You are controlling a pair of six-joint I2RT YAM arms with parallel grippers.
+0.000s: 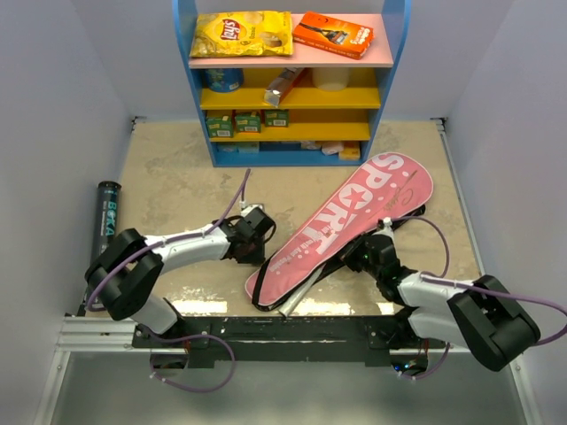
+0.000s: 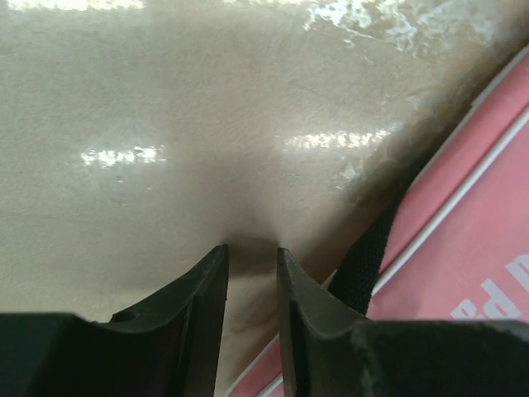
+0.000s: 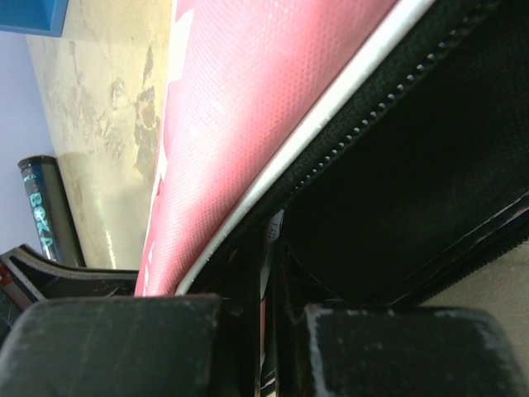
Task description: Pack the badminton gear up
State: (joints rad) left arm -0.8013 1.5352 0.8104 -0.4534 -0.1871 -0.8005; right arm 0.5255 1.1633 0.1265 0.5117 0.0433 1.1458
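The step in hand looks like working the zip on the pink bag (image 1: 354,212). The bag lies flat and slanted on the table (image 1: 177,177), with the word SPORT facing up.

The right gripper (image 1: 365,255) is at the bag's right edge. Its fingers are shut tight. A tiny shiny bit sits between them, most likely the zip pull (image 3: 271,234). The zip (image 3: 372,112) runs along the edge just above it, and the bag looks dark and open there. It is hard to say if the zip is being opened or closed.

The left gripper (image 2: 250,251) hangs low over the table, just beside the bag's left edge and its black strap (image 2: 364,265). There is a small gap between its fingers and nothing in it.

A thin pale stick (image 1: 299,292) pokes out near the bag's narrow end. It may be a racket handle. The long black tube (image 1: 106,221) lies far off by the left wall, not packed yet. The shuttlecock cannot be seen.

Next, the right gripper likely needs to slide the pull along the edge without letting it slip. The bag is light and may drag along, so the left gripper should press down on it to hold it in place.
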